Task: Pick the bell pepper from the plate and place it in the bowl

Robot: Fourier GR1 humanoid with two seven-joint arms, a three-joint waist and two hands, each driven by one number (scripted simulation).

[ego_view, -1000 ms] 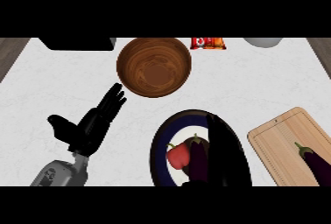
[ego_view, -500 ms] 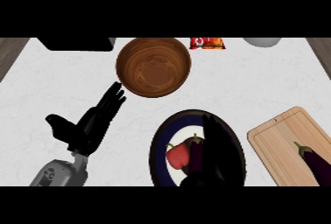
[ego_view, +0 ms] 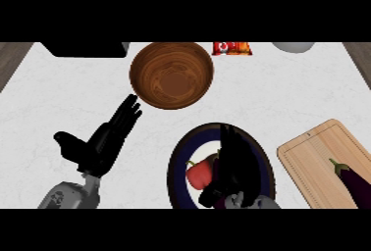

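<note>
A red bell pepper with a green stem lies on a dark-rimmed white plate at the front centre. My right hand is over the plate, covering a purple eggplant just right of the pepper; its fingers stretch straight toward the plate's far rim. It hides most of the plate's right half. The brown wooden bowl stands empty behind the plate. At the left my left hand rests open, fingers pointing up toward the bowl, holding nothing.
A wooden cutting board lies at the front right with a purple eggplant on it. Along the back edge are a black object, a red packet and a pale round object.
My right hand has slid farther over the plate, its fingers now reaching toward the far rim beside the pepper. The left hand, pepper and bowl have not moved.
</note>
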